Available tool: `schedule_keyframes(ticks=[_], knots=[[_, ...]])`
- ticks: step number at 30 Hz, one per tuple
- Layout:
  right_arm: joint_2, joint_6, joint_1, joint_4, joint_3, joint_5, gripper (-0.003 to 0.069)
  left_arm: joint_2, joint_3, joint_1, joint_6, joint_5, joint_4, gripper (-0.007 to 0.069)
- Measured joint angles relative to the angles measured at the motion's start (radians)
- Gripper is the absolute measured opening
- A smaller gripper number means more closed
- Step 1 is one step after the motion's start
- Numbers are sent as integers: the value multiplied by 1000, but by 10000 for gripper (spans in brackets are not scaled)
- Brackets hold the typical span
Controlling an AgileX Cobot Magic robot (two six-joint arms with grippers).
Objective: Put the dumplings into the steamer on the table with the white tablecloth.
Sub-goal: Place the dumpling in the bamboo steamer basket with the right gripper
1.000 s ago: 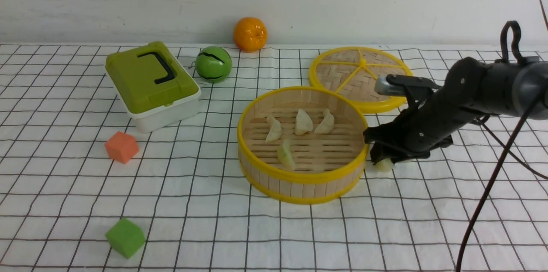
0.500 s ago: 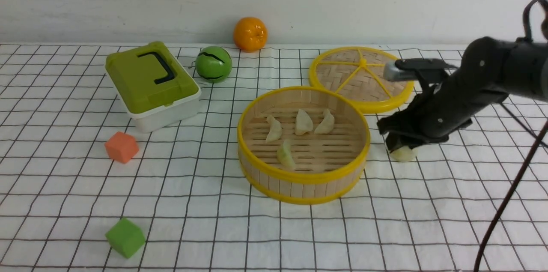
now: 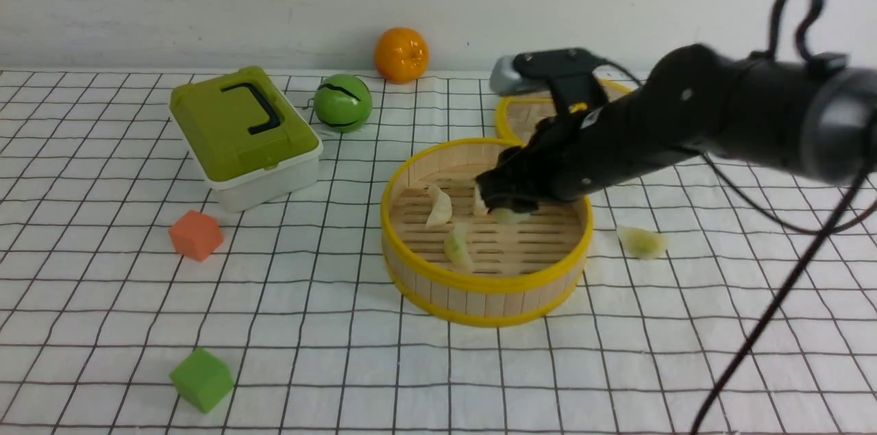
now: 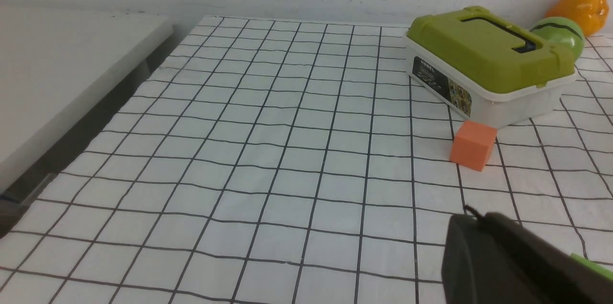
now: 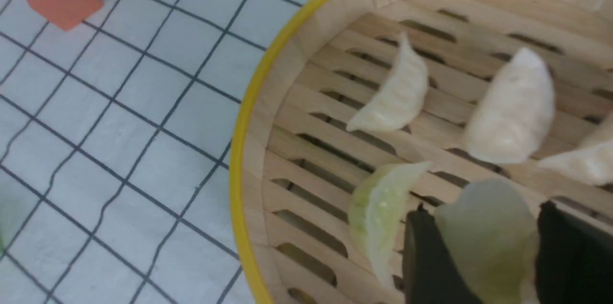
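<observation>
The steamer stands mid-table on the white tablecloth. My right gripper hangs over its slatted floor, shut on a pale green dumpling that sits between both black fingers. Below it lie a green dumpling and three white ones. One more pale green dumpling lies on the cloth to the right of the steamer. In the left wrist view my left gripper is shut and empty, high over the cloth at the left.
The woven lid lies behind the steamer, mostly hidden by my right arm. A green-lidded box, a green ball and an orange sit at the back left. An orange cube and a green cube lie front left.
My right gripper rose from the cloth to the right of the steamer and swung left over the basket with a dumpling. Another dumpling now shows uncovered where it was.
</observation>
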Motion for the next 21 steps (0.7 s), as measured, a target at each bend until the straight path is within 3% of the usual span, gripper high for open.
schedule_keyframes(ticks=[11, 18, 21], knots=[[121, 19, 7, 51, 1, -73, 297, 0, 0, 0, 0, 0, 0, 3], [55, 23, -2, 51, 1, -9, 489, 0, 0, 0, 0, 0, 1, 3], [-2, 21, -38, 45, 1, 35, 517, 0, 0, 0, 0, 0, 1, 3]])
